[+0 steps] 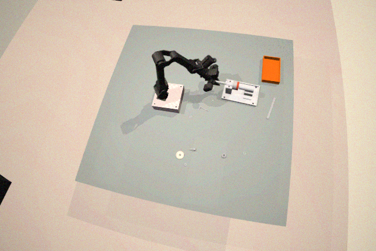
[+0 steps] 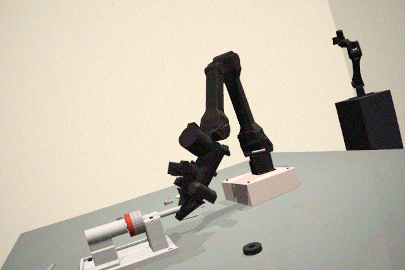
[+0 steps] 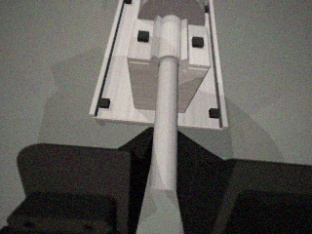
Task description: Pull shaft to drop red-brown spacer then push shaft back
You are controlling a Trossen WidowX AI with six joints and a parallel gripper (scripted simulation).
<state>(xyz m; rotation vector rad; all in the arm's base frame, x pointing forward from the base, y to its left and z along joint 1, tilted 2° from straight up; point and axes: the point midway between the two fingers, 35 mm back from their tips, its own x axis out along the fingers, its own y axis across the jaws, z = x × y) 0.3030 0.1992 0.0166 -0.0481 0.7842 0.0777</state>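
Observation:
The red-brown spacer, bright orange-red here (image 1: pixel 237 85) (image 2: pixel 130 224), sits on the shaft line against the end of the white cylindrical housing (image 1: pixel 246 88) (image 2: pixel 104 230). Pale spacers (image 2: pixel 138 220) sit beside it, towards the support block (image 2: pixel 156 233) (image 3: pixel 146 85). The white shaft (image 1: pixel 221 82) (image 2: pixel 169 211) (image 3: pixel 167 107) sticks out of that block towards the arm. My gripper (image 1: pixel 217 82) (image 2: pixel 181 208) (image 3: pixel 162 134) is shut on the shaft's outer part. The shaft inside the spacers is hidden, and the wrist view does not show the red-brown spacer.
The fixture stands on a white base plate (image 1: pixel 255 99) (image 2: pixel 140 253) (image 3: pixel 109 93). A black ring (image 2: pixel 252 248) lies on the table beside it. An orange tray (image 1: pixel 271 70) and a pale bar (image 1: pixel 271 108) lie beyond the fixture. A cream disc (image 1: pixel 180 153) and a nut (image 1: pixel 224 156) lie farther off.

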